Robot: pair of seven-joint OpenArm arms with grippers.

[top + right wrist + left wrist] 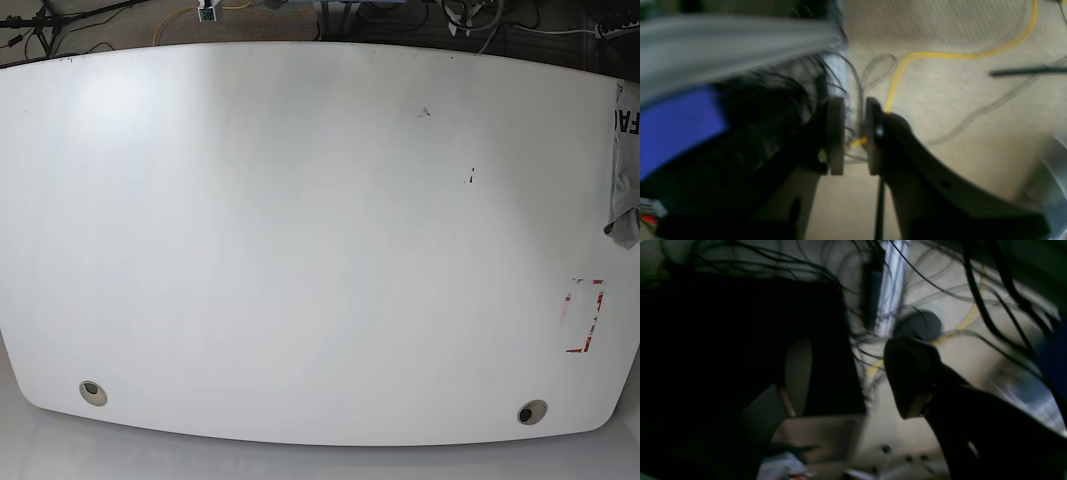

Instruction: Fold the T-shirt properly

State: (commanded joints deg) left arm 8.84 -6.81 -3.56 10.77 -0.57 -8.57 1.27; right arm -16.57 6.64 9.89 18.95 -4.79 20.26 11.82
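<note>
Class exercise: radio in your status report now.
Both grippers open, empty, off the table. T-shirt barely in frame, right edge of base view. Nothing blocking.

Only a narrow strip of the light grey T-shirt (624,175) is seen, crumpled at the far right edge of the white desk (300,230). Black block letters are partly shown near its top.

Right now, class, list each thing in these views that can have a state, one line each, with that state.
T-shirt: crumpled at the table's right edge, mostly out of the base view, unfolded, held by neither arm.
Left end effector: open, empty, pointing at the floor.
Right end effector: slightly open, a narrow gap, nothing gripped.
Table: white top, with a red marked rectangle near its right end.
</note>
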